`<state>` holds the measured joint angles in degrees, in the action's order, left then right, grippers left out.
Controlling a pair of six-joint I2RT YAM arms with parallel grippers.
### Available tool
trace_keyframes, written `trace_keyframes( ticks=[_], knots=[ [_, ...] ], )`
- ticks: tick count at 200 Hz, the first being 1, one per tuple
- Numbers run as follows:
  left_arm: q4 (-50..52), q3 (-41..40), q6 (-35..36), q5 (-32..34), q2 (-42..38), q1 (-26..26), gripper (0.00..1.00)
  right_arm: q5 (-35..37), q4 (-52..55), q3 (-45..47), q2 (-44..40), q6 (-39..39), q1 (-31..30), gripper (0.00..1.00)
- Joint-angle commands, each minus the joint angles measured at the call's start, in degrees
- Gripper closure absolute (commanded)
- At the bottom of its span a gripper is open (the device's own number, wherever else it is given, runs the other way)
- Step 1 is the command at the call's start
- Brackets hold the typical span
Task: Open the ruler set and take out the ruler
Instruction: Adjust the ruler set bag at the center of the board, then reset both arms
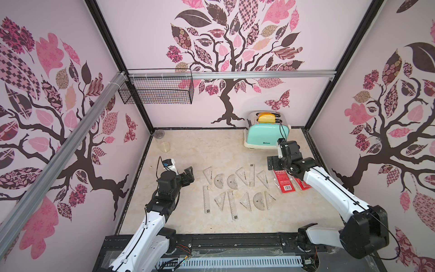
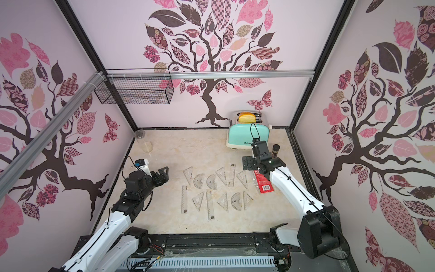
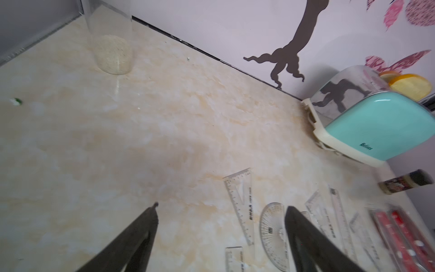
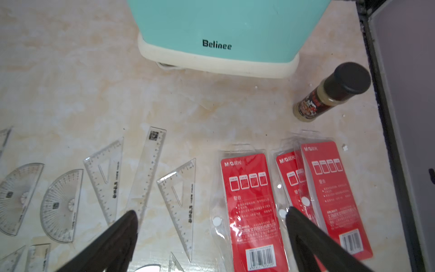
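Right arm stretched long over the right side of the worktop point(image 1: 211, 150), wrist bent so the right hand point(image 4: 211, 211) looks down, its two black wedge-shaped fingers spread wide and holding nothing. Beneath them lie the ruler sets point(image 4: 251, 212): three flat, glossy clear sleeves with red printed cards and barcodes inside. One lies alone and two overlap to its right, all on the right of the worktop, just on the near side of the toaster point(image 1: 267, 136). Whether a fingertip touches a sleeve cannot be told. The toaster is smooth mint green on a cream base, with a mirror-bright top and yellow slices point(image 1: 266, 117) standing in its slots. A small spice jar point(image 4: 329, 94) with a round black cap stands upright just near-right of it. Mid-worktop, thin transparent plastic pieces lie in two rough rows: set squares point(image 1: 208, 174), half-round protractors point(image 1: 259, 201) and long straight rulers point(image 1: 206, 199). Over on the left, the left arm is folded at the elbow, with the left hand point(image 1: 190, 175) held above the marbled beige surface and pointing right towards those pieces, fingers parted and empty. Far left, a clear cylindrical jar point(image 1: 162, 141) with pale grains at the bottom
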<state>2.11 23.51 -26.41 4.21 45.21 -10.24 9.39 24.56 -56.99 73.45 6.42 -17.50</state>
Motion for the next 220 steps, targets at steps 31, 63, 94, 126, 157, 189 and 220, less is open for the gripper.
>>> trace_keyframes(
  ticks=[31,63,94,126,157,189,220],
  knots=[
    [-13.44,0.14,10.4,5.62,9.63,8.87,0.03,4.44,-29.71,15.1,-2.32,-2.01,3.01,0.01],
    [-21.52,-0.35,17.92,8.41,18.43,9.01,0.03,1.36,-55.05,30.14,-2.46,-2.44,10.48,0.01],
    [-30.12,-2.66,20.1,9.16,23.67,9.01,0.03,1.69,-65.1,35.02,0.75,-4.1,13.32,0.01],
    [-38.37,-4.08,22.28,10.72,28.57,9.08,0.03,0.57,-74.46,36.94,4.96,-5.68,13.95,0.01],
    [-45.95,-4.95,25.48,9.98,31.56,9.01,0.03,-3.5,-83.2,39.85,8.47,-4.83,14.64,0.01],
    [-59.68,-8.17,25.09,7.39,38.57,9.04,0.03,-3.05,-94.66,43.76,14.28,-4.64,14.65,0.01],
    [-59.48,-4.26,25.81,6.63,45.15,8.96,0.03,-1.07,-94.37,43.24,14.8,-4.44,14.64,0.01]
  ],
)
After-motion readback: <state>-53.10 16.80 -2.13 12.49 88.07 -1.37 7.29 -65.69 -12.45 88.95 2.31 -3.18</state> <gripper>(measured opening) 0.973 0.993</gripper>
